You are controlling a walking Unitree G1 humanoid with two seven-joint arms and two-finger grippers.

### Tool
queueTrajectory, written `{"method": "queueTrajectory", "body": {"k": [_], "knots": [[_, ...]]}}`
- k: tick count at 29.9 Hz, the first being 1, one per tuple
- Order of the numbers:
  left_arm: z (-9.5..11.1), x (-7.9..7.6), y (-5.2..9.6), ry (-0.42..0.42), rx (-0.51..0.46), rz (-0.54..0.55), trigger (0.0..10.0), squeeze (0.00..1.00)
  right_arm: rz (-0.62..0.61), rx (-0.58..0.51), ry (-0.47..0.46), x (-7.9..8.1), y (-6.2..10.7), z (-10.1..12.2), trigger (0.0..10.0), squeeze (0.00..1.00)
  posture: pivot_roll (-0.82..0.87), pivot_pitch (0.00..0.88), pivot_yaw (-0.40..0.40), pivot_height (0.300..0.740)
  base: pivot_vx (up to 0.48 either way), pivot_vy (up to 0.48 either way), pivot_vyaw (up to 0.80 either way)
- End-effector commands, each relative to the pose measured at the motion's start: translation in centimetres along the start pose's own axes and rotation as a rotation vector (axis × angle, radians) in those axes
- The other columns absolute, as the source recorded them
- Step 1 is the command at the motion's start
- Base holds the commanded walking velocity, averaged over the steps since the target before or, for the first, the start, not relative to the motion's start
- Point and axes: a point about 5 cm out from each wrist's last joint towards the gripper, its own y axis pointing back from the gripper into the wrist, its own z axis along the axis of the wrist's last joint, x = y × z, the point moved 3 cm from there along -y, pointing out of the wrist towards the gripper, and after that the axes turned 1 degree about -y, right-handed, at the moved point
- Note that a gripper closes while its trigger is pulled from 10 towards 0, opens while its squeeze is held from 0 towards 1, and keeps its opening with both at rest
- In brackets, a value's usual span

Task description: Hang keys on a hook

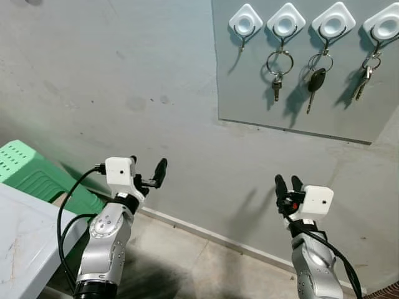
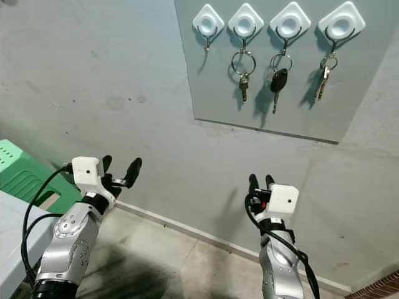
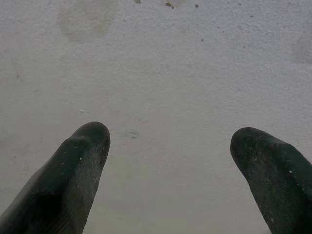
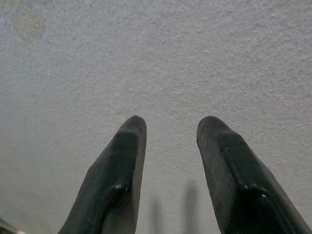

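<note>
**Three key sets hung, both pincers empty before the wall**

We saw four white hooks on a grey panel (image 1: 249, 99) fixed to the wall. The leftmost hook (image 1: 245, 23) was bare; the ring with a small key (image 1: 278, 68), the black car key (image 1: 315, 81) and the key bunch (image 1: 365, 75) hung from the other three. Our left pincer (image 1: 148, 174) was spread wide, holding nothing, well below the panel. Our right pincer (image 1: 286, 185) stood slightly parted, also empty. A green stool (image 1: 31, 174) sat beside the table (image 1: 25, 243).
</note>
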Motion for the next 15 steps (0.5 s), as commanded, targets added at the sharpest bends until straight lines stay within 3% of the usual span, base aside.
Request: {"method": "queueTrajectory", "body": {"k": [1,15], "knots": [[0.3,0.4,0.1,-0.017,-0.003,0.001,10.0,0.0,0.019,0.0,-0.013,0.7,-0.2,-0.1,10.0,0.0,0.05,0.045,0.15,0.74,0.0,0.0,0.0],[0.0,-0.1,-0.9,0.023,-0.031,0.039,10.0,0.0,0.059,-0.005,0.025,0.3,-1.0,1.0,10.0,0.0,0.01,0.054,0.045,0.74,0.0,0.0,0.0]]}}
